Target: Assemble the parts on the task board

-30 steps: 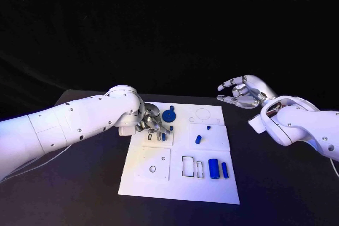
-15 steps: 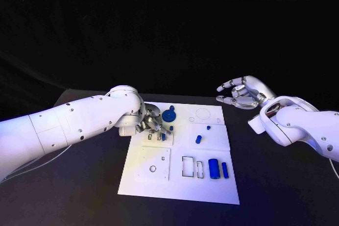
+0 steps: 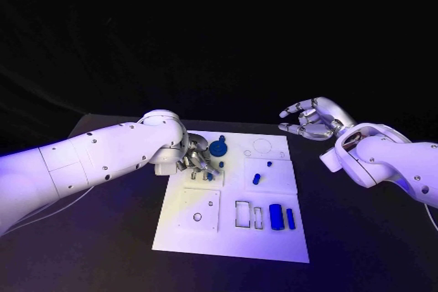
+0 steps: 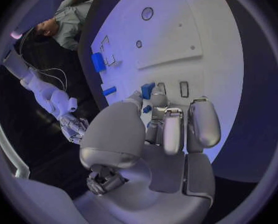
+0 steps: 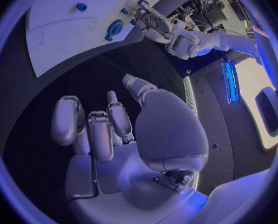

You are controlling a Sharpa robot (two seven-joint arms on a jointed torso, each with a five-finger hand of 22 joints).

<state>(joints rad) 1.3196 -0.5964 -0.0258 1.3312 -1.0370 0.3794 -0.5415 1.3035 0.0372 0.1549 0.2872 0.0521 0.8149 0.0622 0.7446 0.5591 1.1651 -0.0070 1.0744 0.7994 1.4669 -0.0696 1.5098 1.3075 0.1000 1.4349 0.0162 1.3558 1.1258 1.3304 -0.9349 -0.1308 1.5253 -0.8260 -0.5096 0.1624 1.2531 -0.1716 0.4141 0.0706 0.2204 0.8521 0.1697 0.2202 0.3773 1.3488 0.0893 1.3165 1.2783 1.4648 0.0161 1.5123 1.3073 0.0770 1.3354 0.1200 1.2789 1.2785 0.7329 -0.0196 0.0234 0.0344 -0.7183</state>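
The white task board [image 3: 274, 241] lies in the middle of the black table. My left hand [image 3: 199, 159] hovers low over its upper-left panel, pinching a small blue part [image 4: 148, 90] between thumb and fingertip just above two small rectangular slots [image 4: 184, 88]. A round blue gear [image 3: 219, 148] stands right beside that hand. A short blue peg [image 3: 256, 178] lies mid-board. A blue cylinder [image 3: 276, 216] and a blue bar [image 3: 290, 218] lie at the lower right. My right hand [image 3: 313, 121] is raised off the board's far right corner, fingers apart and holding nothing.
The board's lower-left panel [image 3: 199, 211] has a round hole, and an empty rectangular recess [image 3: 243, 215] sits beside the cylinder. Bare black table [image 3: 100, 241] flanks the board on both sides. My right forearm [image 3: 388, 162] hangs over the table to the board's right.
The left hand's fingers have shifted slightly with the small blue part over the slots. The right hand has barely moved.
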